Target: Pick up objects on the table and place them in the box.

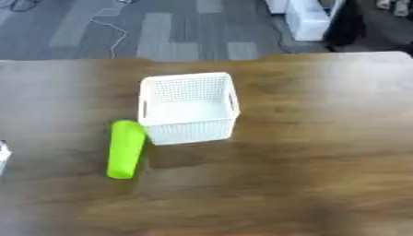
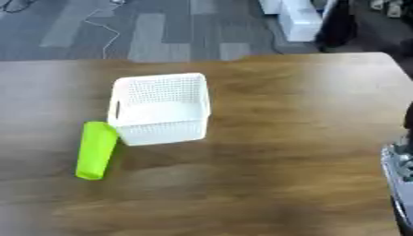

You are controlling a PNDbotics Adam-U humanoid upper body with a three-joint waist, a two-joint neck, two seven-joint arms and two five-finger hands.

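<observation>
Only slivers of the robot show at the picture edges, with a green tube and a white basket on the worktop between them.

Leftmost, a small pale part (image 1: 3, 156) pokes in at the left eye view's edge, cut off and too little to tell what it is, so the left hand's state cannot be told. Next, the tube (image 1: 126, 148) lies flat on the wooden worktop (image 1: 306, 152), long axis running near to far, its far end touching the basket's (image 1: 188, 108) near left corner. The basket stands upright, perforated, with handle slots; nothing can be made out inside it. Rightmost, a grey and black part of the right arm (image 2: 398, 175) enters the right eye view's edge, cut off and blurred; whether its fingers are apart or together cannot be told. It sits well apart from the tube, across the worktop.
</observation>
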